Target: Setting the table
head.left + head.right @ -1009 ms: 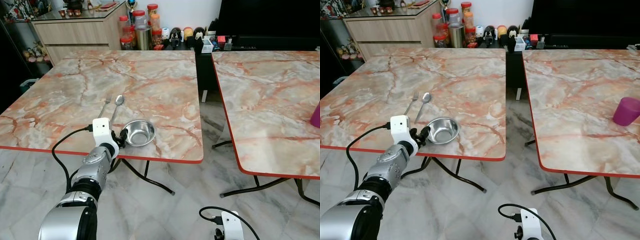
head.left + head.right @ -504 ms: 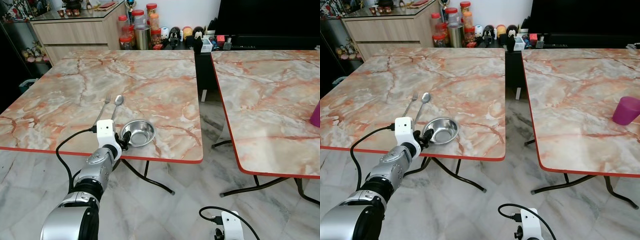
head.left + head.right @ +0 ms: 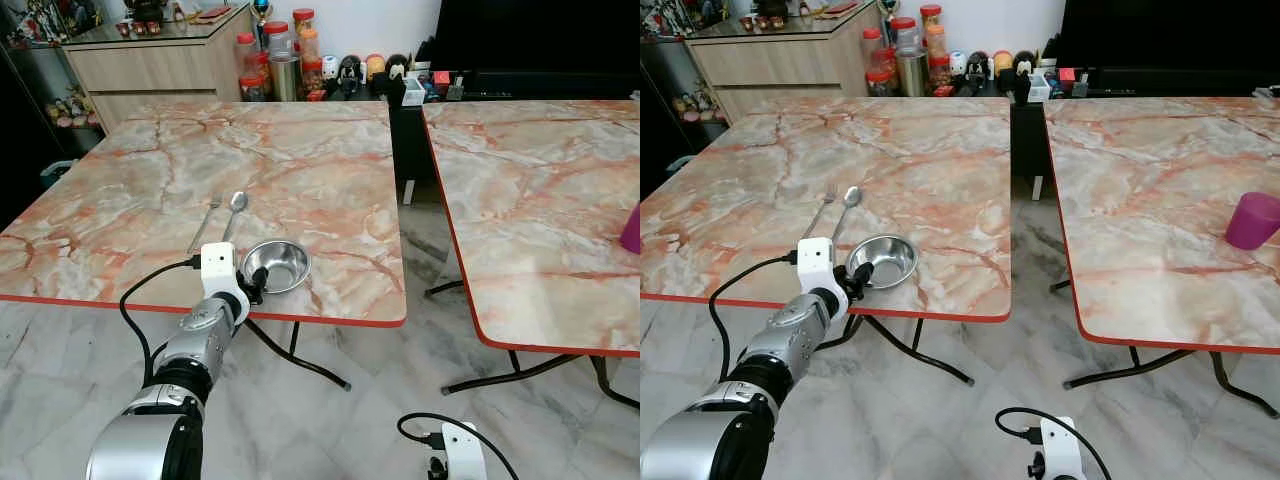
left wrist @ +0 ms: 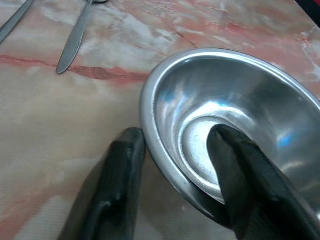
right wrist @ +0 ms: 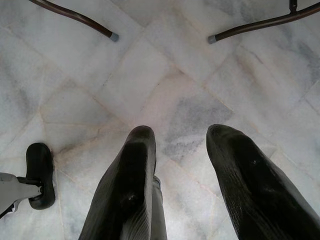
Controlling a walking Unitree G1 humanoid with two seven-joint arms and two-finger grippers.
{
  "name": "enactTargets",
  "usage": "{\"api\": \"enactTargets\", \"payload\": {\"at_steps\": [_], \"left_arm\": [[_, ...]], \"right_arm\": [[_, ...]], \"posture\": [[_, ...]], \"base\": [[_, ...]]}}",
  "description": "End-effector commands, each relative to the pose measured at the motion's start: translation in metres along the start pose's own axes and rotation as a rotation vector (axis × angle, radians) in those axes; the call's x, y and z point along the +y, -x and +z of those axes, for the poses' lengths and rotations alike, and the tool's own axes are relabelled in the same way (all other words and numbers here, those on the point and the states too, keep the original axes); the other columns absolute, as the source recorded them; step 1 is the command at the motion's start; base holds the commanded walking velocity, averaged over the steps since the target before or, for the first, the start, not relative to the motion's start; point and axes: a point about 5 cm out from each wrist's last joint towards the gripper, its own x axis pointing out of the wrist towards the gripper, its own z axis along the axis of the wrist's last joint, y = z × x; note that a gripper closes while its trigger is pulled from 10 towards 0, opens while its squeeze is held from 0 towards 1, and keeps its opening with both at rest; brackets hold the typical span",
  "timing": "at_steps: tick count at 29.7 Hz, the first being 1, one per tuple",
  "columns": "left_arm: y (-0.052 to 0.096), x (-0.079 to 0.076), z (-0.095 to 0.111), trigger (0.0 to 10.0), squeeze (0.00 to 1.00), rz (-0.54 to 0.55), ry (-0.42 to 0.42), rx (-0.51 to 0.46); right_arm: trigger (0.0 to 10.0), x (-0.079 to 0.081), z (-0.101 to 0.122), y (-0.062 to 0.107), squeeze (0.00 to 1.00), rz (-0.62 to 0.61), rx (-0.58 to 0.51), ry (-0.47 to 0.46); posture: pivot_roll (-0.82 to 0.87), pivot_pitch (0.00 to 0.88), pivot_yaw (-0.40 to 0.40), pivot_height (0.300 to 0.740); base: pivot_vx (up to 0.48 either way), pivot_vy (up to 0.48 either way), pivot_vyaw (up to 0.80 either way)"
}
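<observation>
At table edge, left gripper (image 4: pixel 175 150) pinching bowl (image 4: pixel 240 115) rim.

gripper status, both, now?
Left gripper: fingers astride the steel bowl rim, one inside, one outside; shut on it.
Right gripper: open, empty, hanging over the floor.

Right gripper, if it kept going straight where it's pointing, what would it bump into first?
Probably the marble floor: the right gripper hangs open, pointing down at bare tiles, nothing between.
</observation>
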Motion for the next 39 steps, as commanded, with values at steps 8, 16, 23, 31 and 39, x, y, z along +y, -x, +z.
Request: {"api": "enactTargets", "payload": {"at_steps": [8,16,23,31,39], "left_arm": [[-0.002,0.0,0.007,0.0,0.0,-0.016,0.009,-0.001],[-0.002,0.003,0.01,0.0,0.0,-0.014,0.029,0.005],[-0.003,0.004,0.012,0.0,0.0,-0.018,0.03,0.009],[-0.002,0.001,0.01,0.0,0.0,-0.022,0.096,-0.006],[-0.001,0.006,0.017,0.0,0.0,-0.013,0.28,-0.105]], "right_arm": [[10.0,0.001,0.002,0.0,0.0,-0.003,-0.002,-0.012],[10.0,0.001,0.004,-0.001,0.0,-0.006,-0.004,-0.024],[10.0,0.0,0.002,0.0,0.0,-0.012,-0.002,-0.033],[10.0,-0.002,0.005,-0.001,0.0,-0.014,-0.008,-0.024],[10.0,-0.004,0.005,-0.001,0.0,-0.015,-0.01,-0.017]], "posture": [[0.04,0.0,0.061,0.74],[0.04,0.0,0.069,0.74],[0.04,0.0,0.07,0.74],[0.03,0.0,0.06,0.74],[0.03,0.0,0.054,0.74]], "base": [[0.0,0.0,0.0],[0.0,0.0,0.0],[0.0,0.0,0.0],[0.0,0.0,0.0],[0.0,0.0,0.0]]}}
